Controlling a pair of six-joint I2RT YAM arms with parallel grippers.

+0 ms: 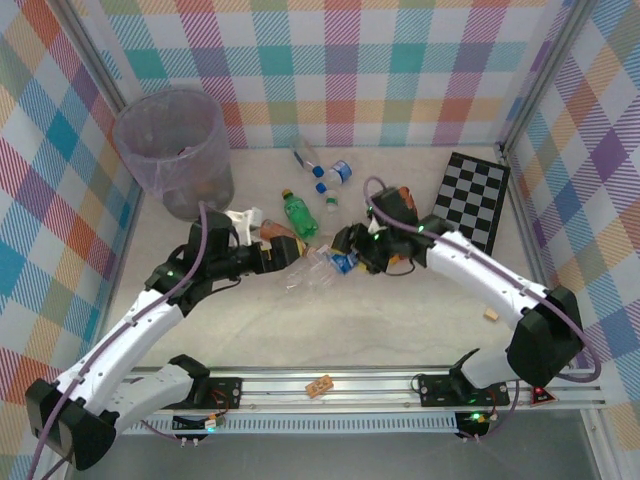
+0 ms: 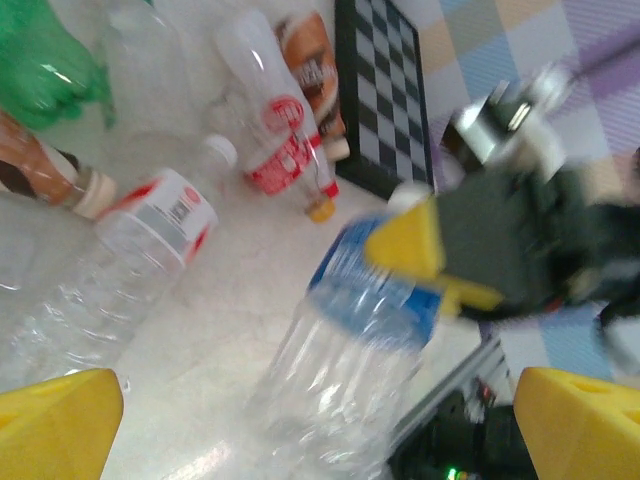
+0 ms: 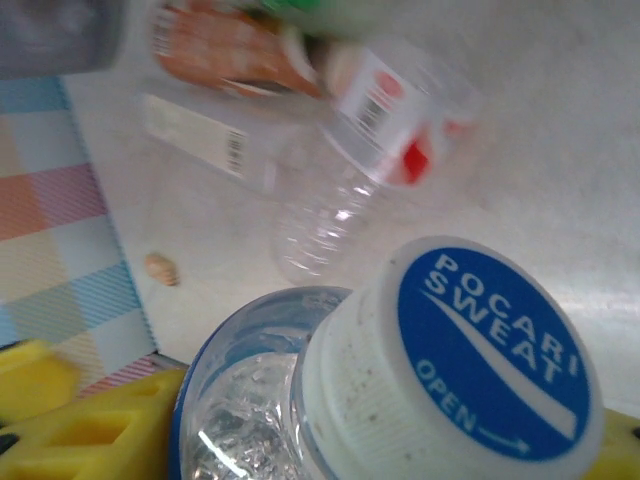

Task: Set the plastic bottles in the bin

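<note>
Pale surface (image 1: 420,320), bin (image 1: 172,150) at far left corner, checkerboard (image 1: 472,198) toward far right corner, plastic bottles (image 1: 300,215) scattered mid-surface, small tan block (image 1: 490,316) near right edge

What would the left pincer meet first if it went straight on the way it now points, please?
Most likely the clear blue-labelled bottle, which lies right ahead between the yellow fingers of the open left pincer; the right pincer holds its cap end. Depth is unclear, but nothing else shows nearer.

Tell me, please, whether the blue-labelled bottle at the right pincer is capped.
Capped: the right wrist view shows a white cap, printed Pocari Sweat, seated on the blue-labelled bottle.
</note>
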